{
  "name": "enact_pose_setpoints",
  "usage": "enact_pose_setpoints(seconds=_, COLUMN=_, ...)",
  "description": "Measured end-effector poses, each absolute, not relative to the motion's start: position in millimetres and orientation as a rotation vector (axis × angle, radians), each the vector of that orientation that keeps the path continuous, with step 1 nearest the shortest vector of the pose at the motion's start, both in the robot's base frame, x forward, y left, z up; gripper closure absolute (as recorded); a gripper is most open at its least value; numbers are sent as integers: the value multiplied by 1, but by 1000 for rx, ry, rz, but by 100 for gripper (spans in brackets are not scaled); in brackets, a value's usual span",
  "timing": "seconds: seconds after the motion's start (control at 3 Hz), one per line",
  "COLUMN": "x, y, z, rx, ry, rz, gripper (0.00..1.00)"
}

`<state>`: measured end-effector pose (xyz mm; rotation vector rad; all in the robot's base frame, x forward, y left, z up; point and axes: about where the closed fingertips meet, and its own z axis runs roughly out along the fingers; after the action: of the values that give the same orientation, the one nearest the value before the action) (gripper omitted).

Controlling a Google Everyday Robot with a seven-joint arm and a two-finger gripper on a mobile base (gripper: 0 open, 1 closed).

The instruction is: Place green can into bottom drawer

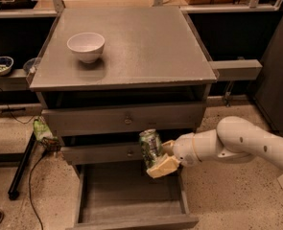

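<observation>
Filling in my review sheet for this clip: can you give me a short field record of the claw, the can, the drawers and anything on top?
claw: in front of the middle drawer, above the bottom drawer, shut on the can
can: held roughly upright in the air
bottom drawer: pulled out, floor bare
bowl: white, on the cabinet top, left side
task: can not yet in the drawer

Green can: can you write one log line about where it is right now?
gripper: shut on green can | can: upright, held over open bottom drawer | step: not yet placed
</observation>
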<state>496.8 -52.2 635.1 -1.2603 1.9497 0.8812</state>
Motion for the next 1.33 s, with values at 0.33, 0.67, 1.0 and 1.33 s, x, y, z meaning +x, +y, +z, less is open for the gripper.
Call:
enact_pose_setpoints(seconds=0.33, x=504, y=-57, z=613, rx=-1203, ry=1957, rz=879, gripper=100)
enact_pose_setpoints(seconds=0.67, x=503, y=-57, z=613, rx=-1208, ry=1957, rz=878, gripper=100)
enact_pose_setpoints(seconds=1.0, x=504, y=-45, z=580, rx=-1261, ry=2050, rz=762, gripper=100)
enact_pose_setpoints(seconds=1.33, x=515, y=-32, z=532, rx=-1270, ry=2164, rz=667, gripper=100)
